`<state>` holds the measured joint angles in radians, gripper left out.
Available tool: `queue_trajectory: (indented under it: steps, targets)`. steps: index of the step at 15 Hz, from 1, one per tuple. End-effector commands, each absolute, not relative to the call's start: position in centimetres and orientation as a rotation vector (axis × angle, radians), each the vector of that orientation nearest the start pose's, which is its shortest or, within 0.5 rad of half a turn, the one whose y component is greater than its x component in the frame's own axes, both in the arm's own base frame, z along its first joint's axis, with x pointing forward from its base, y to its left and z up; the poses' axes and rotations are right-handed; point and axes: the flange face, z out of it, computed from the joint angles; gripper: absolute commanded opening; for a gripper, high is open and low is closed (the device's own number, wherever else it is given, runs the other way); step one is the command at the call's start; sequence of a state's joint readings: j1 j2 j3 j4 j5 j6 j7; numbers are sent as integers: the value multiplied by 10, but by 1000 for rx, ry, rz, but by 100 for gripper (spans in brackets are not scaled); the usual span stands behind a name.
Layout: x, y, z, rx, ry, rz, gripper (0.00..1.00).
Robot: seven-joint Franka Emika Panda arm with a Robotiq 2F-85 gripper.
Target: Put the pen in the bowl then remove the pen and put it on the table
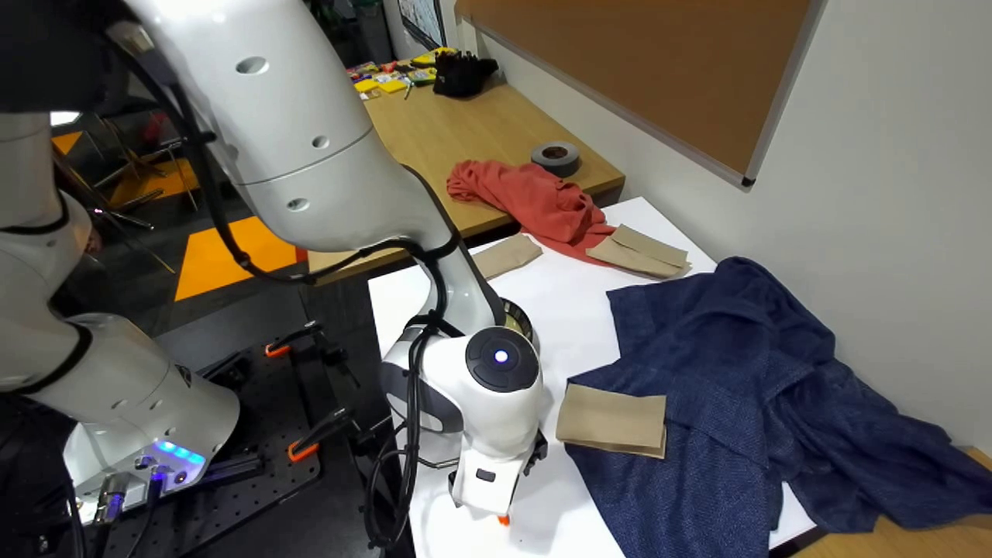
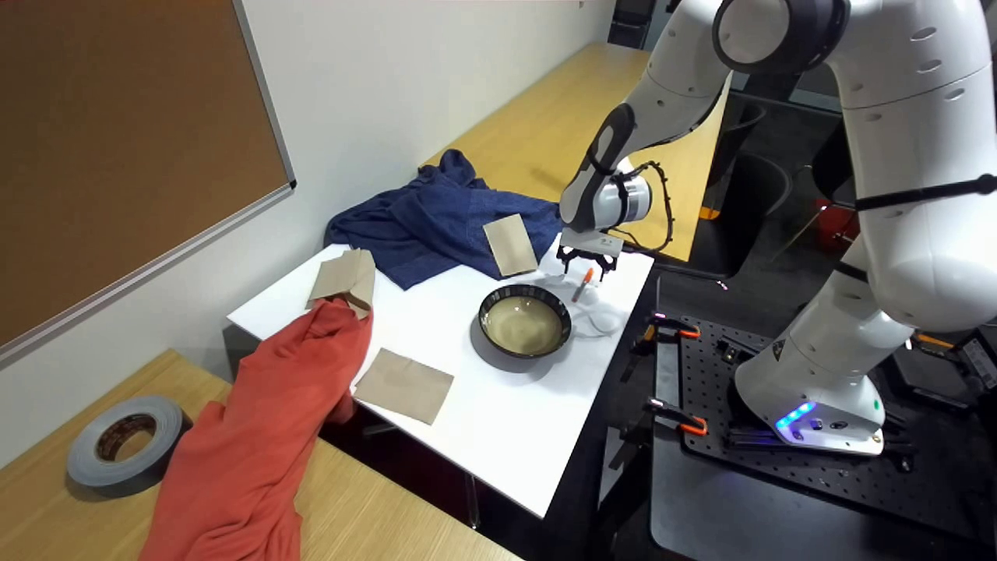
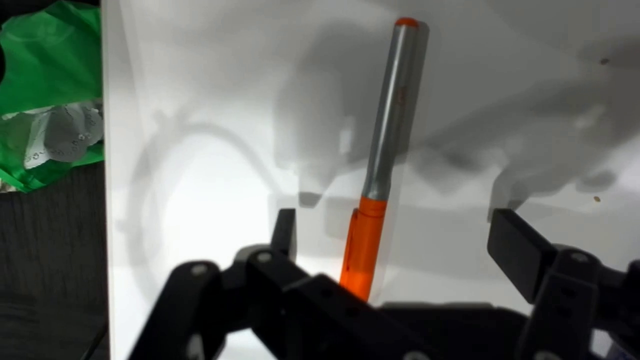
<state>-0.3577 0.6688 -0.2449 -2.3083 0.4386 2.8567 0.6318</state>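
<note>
One slim pen (image 3: 380, 170) was lying on the smooth white worktop (image 2: 498, 436); its barrel had a grey, metal-like shine, its cap was bright orange with a clip along the side, and the far end was orange also. The one hand (image 3: 392, 231) was above it, and its two black, block-shaped fingers (image 3: 525, 257) stood wide apart, one on each side of the pen, neither touching it; a part of the cap was hidden behind the dark mechanism. Near the pen stood one bowl (image 2: 526, 323), round and shallow, with a dark striped rim and a glossy cream inside. Brown paper could be counted in three places: a flat sheet (image 2: 403, 387) on the worktop, a folded piece (image 2: 511, 245) mostly on one dark blue cloth (image 2: 436, 226) of coarse weave, and a creased piece (image 2: 343, 274) touching one red cloth (image 2: 249, 444). The red cloth, softly wrinkled, reached to a wooden table (image 2: 382, 499), where one thick, grey roll of tape (image 2: 125, 472) lay flat. Two clamps (image 2: 678, 417) with orange ends sat at the edge of a black plate (image 2: 705, 374), which had many round holes. In the wrist view, beyond the worktop's edge, was one green bag (image 3: 55, 65), crinkled and shiny like plastic.
</note>
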Motion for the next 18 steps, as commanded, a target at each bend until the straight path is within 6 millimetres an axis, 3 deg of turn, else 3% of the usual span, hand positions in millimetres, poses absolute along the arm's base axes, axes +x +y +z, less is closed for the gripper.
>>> queue_trajectory:
  steps: [1, 7, 10, 13, 18]
  targets:
    - [376, -311, 55, -2192, 2297, 94, 66]
    - [381, -315, 56, -2171, 2304, 81, 19]
    - [380, -313, 70, -2171, 2296, 59, 0]
    - [376, -309, 93, -2194, 2280, 25, 4]
    - [374, -291, 152, -2310, 2154, -81, 4]
